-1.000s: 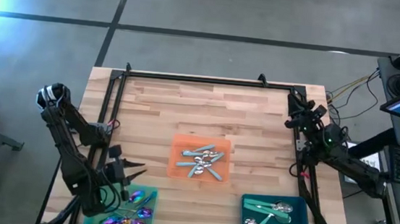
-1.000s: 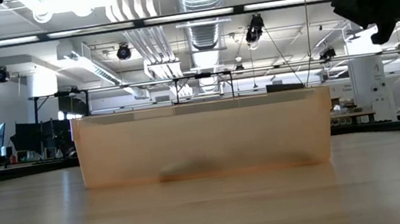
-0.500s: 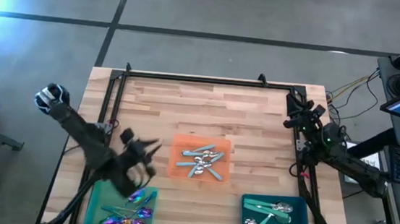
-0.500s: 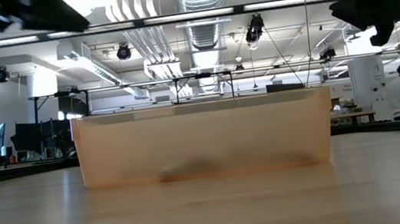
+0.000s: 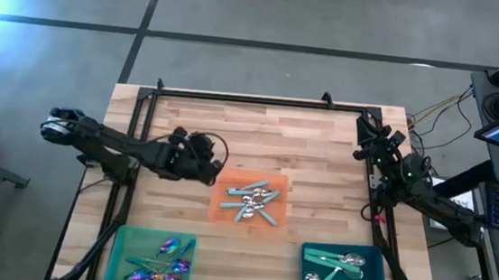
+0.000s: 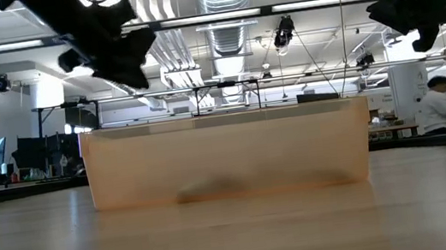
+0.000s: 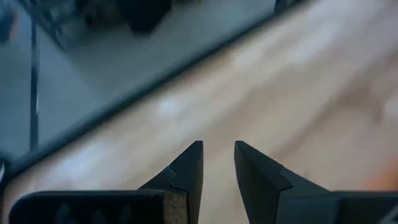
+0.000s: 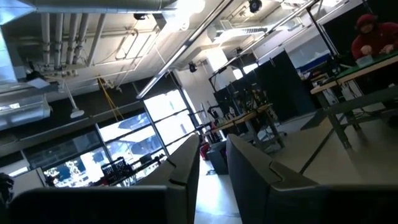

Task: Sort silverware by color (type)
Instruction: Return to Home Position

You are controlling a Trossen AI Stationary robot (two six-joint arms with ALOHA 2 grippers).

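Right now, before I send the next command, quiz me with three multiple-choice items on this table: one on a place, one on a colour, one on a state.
1. Which tray sits in the middle of the table?
A. orange
B. green
C. teal

2. The spoons with purple bowls lie in a tray of what colour?
A. orange
B. green
C. teal

3. The left claw is:
A. shut on a spoon
B. open and empty
C. gripping a tray's rim

Answers:
1 A: the high view shows the orange tray at the centre.
2 B: they lie in the green tray, at the table's edge on the left arm's side.
3 B: the left wrist view shows a gap between its fingers, with only the table beyond.
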